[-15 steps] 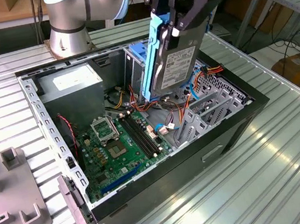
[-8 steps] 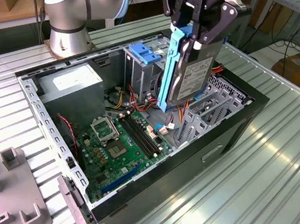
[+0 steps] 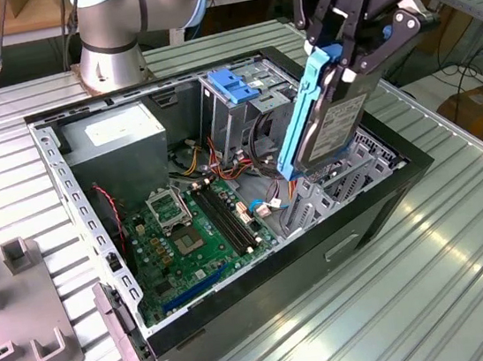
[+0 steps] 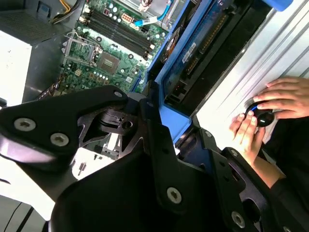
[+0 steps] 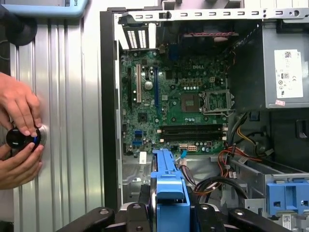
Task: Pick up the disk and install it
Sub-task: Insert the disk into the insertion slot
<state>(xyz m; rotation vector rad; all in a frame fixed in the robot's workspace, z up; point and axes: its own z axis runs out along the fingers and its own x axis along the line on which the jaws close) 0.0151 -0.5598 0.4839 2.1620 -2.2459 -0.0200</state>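
Note:
The disk, a silver drive in a blue plastic carrier, hangs tilted on edge above the open computer case. My gripper is shut on its upper end, black fingers on either side. The disk's lower end hovers just over the metal drive bay at the case's corner on the exterior view's right. In the first wrist view the carrier's blue edge runs out from between my fingers toward the motherboard. The second wrist view shows the carrier clamped beside a black finger.
Inside the case are a grey power-supply box, the green motherboard, loose cables and a drive cage with a blue latch. A person's hands work a black knob on the ribbed table. Grey fixtures stand at the exterior view's left.

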